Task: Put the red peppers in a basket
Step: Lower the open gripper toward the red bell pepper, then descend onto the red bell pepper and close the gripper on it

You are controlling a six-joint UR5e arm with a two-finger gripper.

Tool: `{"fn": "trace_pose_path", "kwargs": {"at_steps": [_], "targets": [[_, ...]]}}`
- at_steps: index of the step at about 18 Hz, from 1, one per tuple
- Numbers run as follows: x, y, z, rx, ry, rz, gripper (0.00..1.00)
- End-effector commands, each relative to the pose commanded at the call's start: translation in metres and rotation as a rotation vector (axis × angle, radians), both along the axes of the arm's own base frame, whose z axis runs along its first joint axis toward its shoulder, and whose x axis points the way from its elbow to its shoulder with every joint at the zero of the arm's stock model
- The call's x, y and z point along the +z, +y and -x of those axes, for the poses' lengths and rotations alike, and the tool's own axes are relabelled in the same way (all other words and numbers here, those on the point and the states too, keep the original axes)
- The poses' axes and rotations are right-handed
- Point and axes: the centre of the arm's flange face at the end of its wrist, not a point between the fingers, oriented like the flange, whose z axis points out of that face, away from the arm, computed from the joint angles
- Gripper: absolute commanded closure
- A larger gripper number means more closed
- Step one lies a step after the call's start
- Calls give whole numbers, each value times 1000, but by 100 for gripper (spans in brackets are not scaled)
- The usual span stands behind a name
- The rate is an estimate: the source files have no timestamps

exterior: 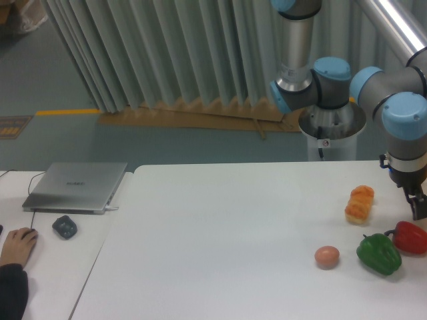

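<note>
Soft, even, cool-tinted overhead light washing the white tabletop (220,220); faint shadows pooling under objects; slight overall softness; small highlights glinting on the glossy red bell pepper (409,237).

Pleated grey curtain (167,53), teal floor (53,140)

End effector (419,208) partly cut off at right edge, jaw state unclear, red pepper (409,237) perhaps clipped too

You had a glossy red pepper (409,237) with a dark green stem beside a green pepper (379,253), an orange bread-like lump (359,203), a pinkish-brown egg (327,256), a silver laptop (76,186), all on a white table (220,233).
</note>
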Motion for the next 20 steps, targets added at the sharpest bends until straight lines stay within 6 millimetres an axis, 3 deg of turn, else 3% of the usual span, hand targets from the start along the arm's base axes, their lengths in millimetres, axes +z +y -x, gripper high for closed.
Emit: {"fn": "trace_pose_path", "kwargs": {"at_steps": [6,12,20], "targets": [[-8,9,18,9,8,-7,0],[-33,20,33,53,65,-50,0],[-66,11,15,64,12,-4,0]]}}
